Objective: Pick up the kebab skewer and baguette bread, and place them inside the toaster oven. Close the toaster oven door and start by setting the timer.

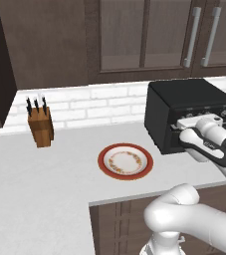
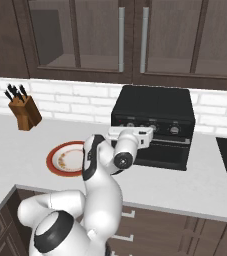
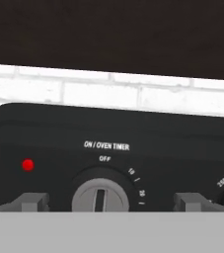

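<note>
Jaws' tips cut off beside timer knob (image 3: 100,196).

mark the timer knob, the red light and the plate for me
timer knob (image 3: 100,197): hand view, on its grey face at the pointer slot.
red light (image 3: 28,165): hand view, centre of the lamp.
plate (image 1: 104,154): left base view, on its red rim, left side.

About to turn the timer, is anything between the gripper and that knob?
Nothing visible. In the hand view the timer knob sits straight ahead between the two fingertips, its pointer at OFF, on the toaster oven.
</note>
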